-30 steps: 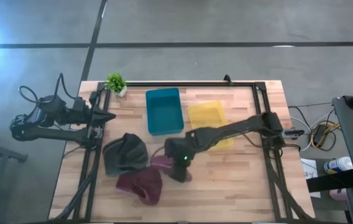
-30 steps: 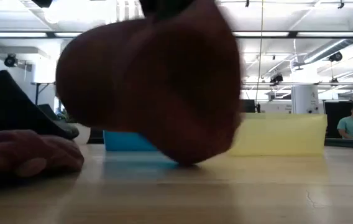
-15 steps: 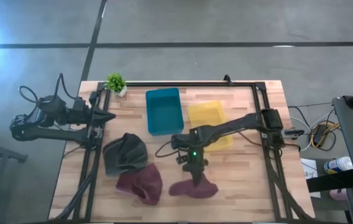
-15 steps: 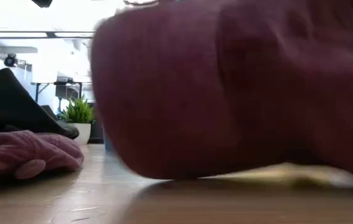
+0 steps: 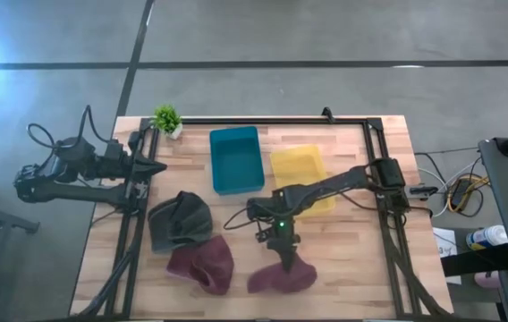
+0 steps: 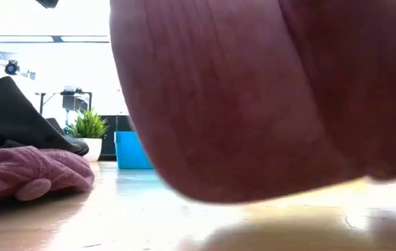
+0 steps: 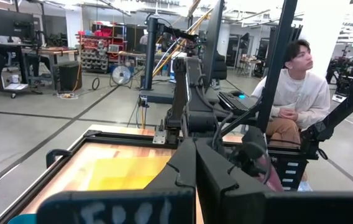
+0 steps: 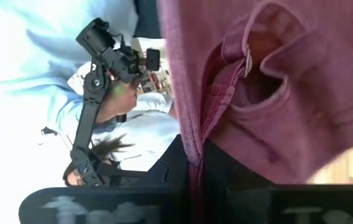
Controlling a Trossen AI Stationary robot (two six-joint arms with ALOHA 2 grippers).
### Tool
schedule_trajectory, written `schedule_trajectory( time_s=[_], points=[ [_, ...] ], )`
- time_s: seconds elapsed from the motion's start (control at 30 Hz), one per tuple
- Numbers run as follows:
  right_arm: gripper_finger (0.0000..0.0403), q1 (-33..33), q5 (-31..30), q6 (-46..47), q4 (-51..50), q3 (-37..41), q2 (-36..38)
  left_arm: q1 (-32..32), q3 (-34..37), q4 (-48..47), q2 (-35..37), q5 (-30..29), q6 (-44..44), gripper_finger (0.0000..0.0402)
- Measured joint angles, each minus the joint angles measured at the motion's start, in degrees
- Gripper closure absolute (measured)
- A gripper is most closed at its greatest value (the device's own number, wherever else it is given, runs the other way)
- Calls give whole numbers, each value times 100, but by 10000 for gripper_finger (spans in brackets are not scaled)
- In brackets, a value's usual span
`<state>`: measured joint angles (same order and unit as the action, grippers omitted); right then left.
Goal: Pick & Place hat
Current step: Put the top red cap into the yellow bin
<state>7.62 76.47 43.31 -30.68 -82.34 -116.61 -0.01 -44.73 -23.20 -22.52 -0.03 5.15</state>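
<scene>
1. Hat [image 5: 283, 279], maroon, hangs from right gripper [image 5: 284, 257] over table's [image 5: 352, 268] front area, w/ bins [image 5: 236, 159] far behind; left gripper [image 5: 151, 167] waits at left side.
2. Low view: hat [image 6: 254, 90] fills frame, just above wood.
3. Right wrist: fingers pinched on hat [image 8: 270, 81] fabric.
4. Left wrist: fingers together, holding nothing.

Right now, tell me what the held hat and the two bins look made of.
Maroon hat, pinched by the right gripper: soft woven cloth, matte, seemingly cotton. Blue bin and yellow bin: probably moulded plastic, smooth with thin rigid walls; the yellow one looks slightly translucent.
</scene>
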Motion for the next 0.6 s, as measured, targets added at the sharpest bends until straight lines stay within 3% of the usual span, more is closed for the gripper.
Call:
schedule_trajectory(
  time_s=[0.47, 0.6],
  points=[
    [390, 105, 3, -92, -39, -152, 10, 0, 0, 2, 0, 1, 1, 401],
    [390, 118, -570, -219, -39, -157, 69, 0, -2, 2, 0, 0, 1, 401]
  ],
)
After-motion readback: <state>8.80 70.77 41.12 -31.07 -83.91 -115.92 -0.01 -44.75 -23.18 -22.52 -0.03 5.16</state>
